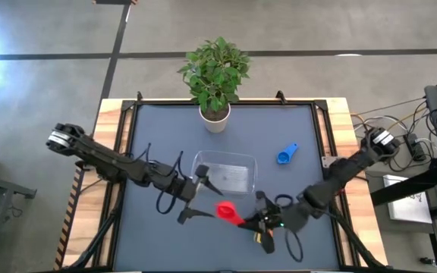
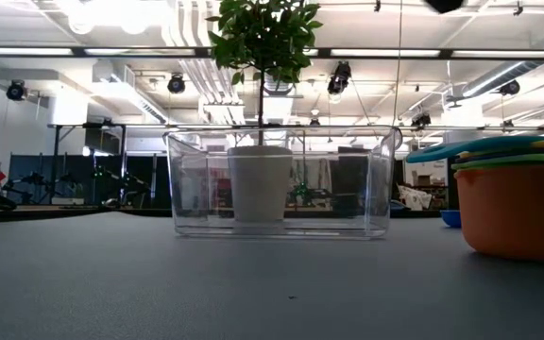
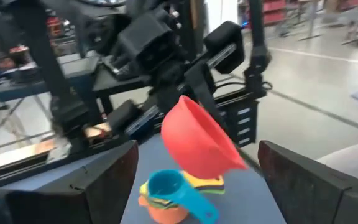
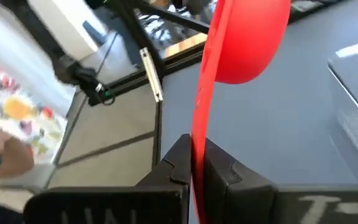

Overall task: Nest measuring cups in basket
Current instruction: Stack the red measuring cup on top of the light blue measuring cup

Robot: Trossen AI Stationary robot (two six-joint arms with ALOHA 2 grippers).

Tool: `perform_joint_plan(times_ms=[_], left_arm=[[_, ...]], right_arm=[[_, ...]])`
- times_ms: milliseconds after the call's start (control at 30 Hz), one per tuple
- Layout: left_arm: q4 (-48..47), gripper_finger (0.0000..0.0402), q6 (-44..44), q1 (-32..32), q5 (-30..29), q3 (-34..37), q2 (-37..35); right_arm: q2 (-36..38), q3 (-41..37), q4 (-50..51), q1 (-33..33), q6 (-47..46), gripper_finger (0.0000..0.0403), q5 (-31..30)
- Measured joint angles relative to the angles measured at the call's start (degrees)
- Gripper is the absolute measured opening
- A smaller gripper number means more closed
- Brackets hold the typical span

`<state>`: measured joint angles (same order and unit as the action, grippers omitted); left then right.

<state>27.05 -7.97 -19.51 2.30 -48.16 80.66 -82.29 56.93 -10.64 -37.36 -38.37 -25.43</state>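
Grey tabletop, wood-edged, concrete floor

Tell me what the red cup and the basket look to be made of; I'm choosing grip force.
The red cup looks like smooth, slightly glossy molded plastic: even opaque color and a thin flat handle, clamped in the right gripper. The basket looks like clear rigid plastic: the white pot shows straight through its walls, with shiny rounded corners.
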Motion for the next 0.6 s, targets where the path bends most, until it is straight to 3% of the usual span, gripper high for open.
perform_joint_plan(times_ms=[233,600], left_arm=[[-1.35,0.0313,0.02,-0.38,-1.91,0.02,-0.35],[0.13,0.0313,0.33,-0.44,-2.29,0.09,3.64]], right_arm=[[0.93,-2.32,8.71,-8.11,-18.93,0.0008,-11.12],[0.86,-12.07,9.10,-20.87,-52.11,0.0008,-27.41]])
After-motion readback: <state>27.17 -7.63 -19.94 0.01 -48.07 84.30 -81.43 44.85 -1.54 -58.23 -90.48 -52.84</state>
